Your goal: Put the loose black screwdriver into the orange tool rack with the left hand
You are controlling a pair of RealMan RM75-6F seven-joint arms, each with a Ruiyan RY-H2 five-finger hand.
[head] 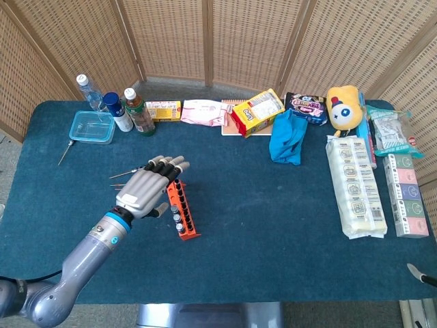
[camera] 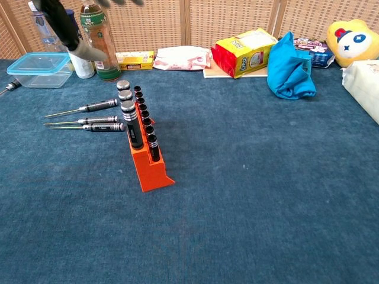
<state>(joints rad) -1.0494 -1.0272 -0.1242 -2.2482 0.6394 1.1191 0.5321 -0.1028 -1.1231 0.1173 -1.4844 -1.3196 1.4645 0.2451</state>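
Observation:
The orange tool rack (camera: 149,167) stands on the blue cloth with several black screwdrivers upright in its holes; the tallest ones (camera: 128,116) have silver caps. In the head view the rack (head: 184,217) lies just right of my left hand (head: 145,188). That hand hovers with fingers spread and holds nothing. The chest view catches only part of the left hand (camera: 66,31) at the top left, well above the rack. Three loose black screwdrivers (camera: 95,107) lie side by side on the cloth left of the rack. A thin sliver at the lower right edge may be my right hand (head: 422,275).
A clear plastic box (head: 92,126) and bottles (head: 138,112) stand at the back left. Snack packs (head: 257,113), a blue cloth (head: 287,137), a yellow plush (head: 343,105) and wrapped packages (head: 356,184) fill the back and right. A lone tool (head: 65,152) lies near the left edge.

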